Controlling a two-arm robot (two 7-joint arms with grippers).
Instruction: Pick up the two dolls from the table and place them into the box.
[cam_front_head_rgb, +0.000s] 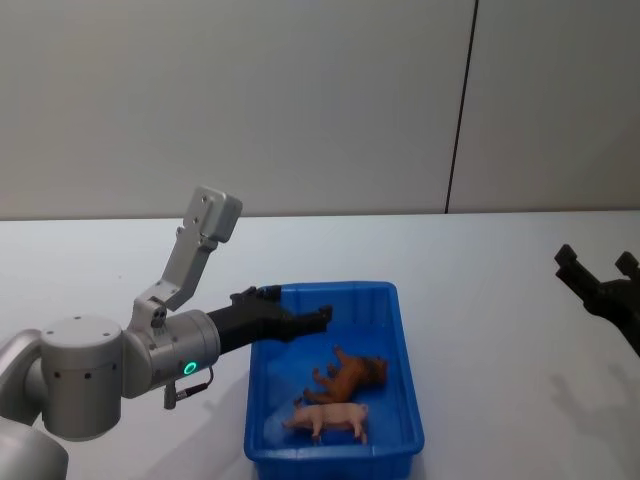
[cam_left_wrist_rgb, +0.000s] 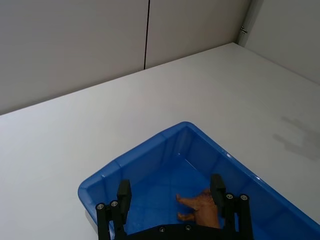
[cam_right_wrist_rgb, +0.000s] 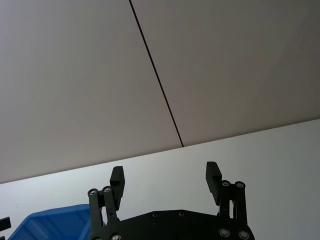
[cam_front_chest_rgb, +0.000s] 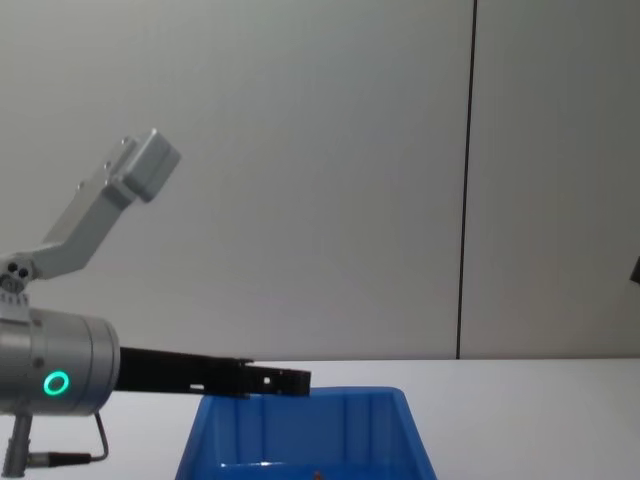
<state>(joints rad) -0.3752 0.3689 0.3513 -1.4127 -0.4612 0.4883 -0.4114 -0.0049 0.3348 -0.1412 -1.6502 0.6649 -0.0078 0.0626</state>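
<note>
The two dolls lie inside the box (cam_front_head_rgb: 405, 340), which sits on the white table (cam_front_head_rgb: 500, 290). The brown doll (cam_front_head_rgb: 350, 375) rests on its side near the middle of the box floor, and the pink doll (cam_front_head_rgb: 328, 417) lies just beside it, toward the box's near wall. The left gripper (cam_front_head_rgb: 300, 322) hangs over the box's far left part, above the rim, with its fingers (cam_left_wrist_rgb: 123, 192) spread apart and nothing between them. Both dolls lie below it and nearer to the robot than its fingertips. In the left wrist view the brown doll shows just beyond one finger. The right gripper (cam_front_head_rgb: 598, 268) is held well to the right of the box, above the table, with its fingers apart and empty.
</note>
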